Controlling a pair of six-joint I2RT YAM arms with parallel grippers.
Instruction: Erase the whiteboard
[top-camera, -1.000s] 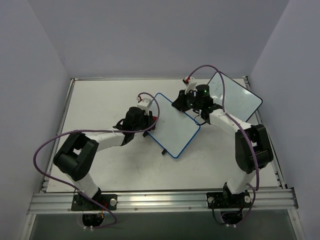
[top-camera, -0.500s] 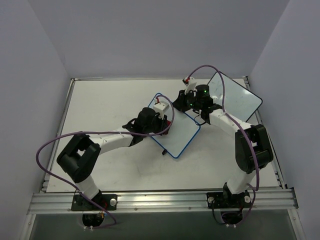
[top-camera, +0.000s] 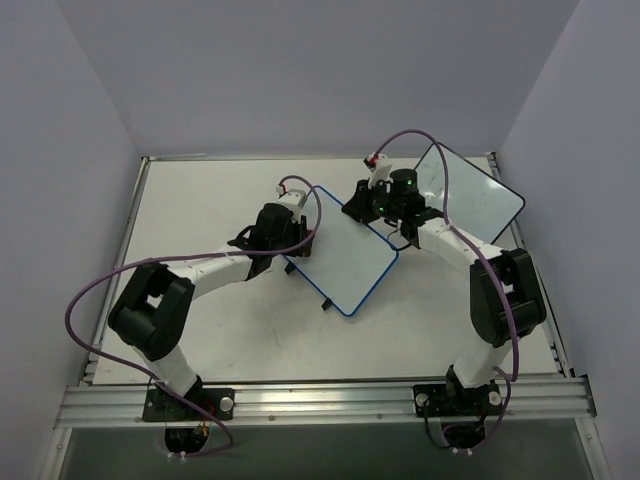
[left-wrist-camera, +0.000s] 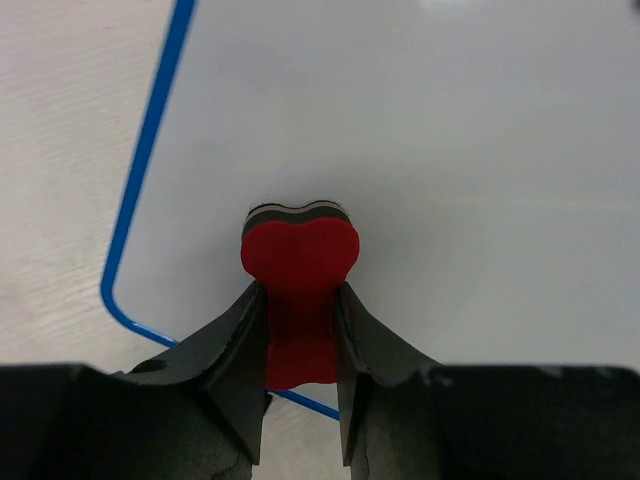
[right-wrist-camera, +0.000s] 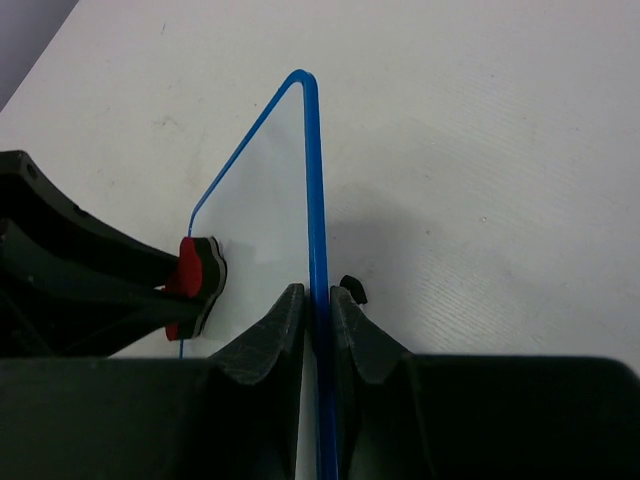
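Observation:
A blue-framed whiteboard (top-camera: 345, 250) is held tilted on the table, its surface blank in the left wrist view (left-wrist-camera: 420, 150). My left gripper (top-camera: 293, 232) is shut on a red eraser (left-wrist-camera: 298, 262) with a dark felt face, pressed on the board near its left corner. My right gripper (top-camera: 372, 208) is shut on the whiteboard's far edge; the blue frame (right-wrist-camera: 318, 200) runs between its fingers (right-wrist-camera: 275, 320). The eraser also shows in the right wrist view (right-wrist-camera: 195, 270), at the left edge of the board.
A second, dark-framed board (top-camera: 470, 195) lies at the back right of the table. A small black piece (right-wrist-camera: 350, 290) sits on the table beside the right fingertip. The white table (top-camera: 200, 200) has raised rails along its sides.
My left gripper with the eraser swept right across the board, then back left to the board's left corner. The right gripper and the board have stayed put.

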